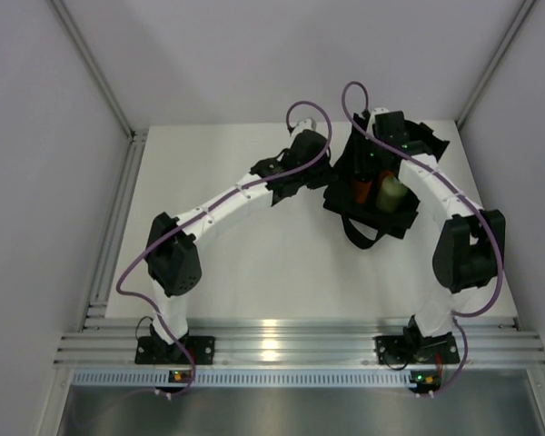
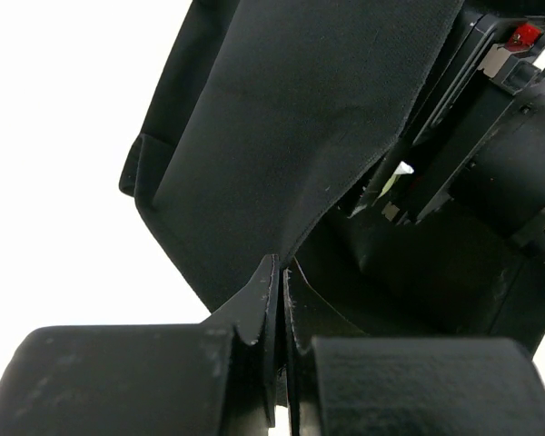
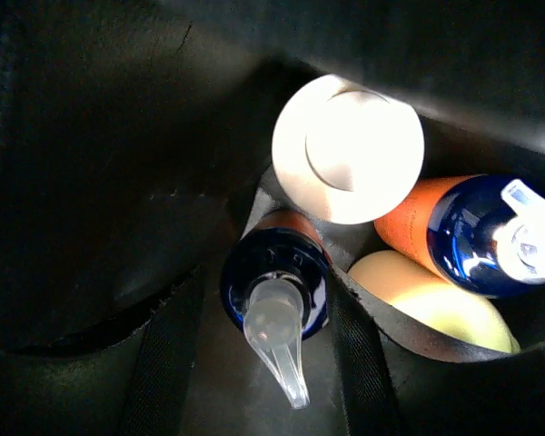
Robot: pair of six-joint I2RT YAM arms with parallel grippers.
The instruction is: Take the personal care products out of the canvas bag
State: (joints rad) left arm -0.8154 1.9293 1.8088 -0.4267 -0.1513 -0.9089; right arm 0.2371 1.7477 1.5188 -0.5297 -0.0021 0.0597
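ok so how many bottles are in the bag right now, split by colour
orange bottles with dark blue caps: 2
cream-capped bottle: 1
yellow-green bottle: 1
total in the canvas bag: 4

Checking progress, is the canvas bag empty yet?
No, the canvas bag holds a cream-capped bottle, a blue-capped orange bottle and others.
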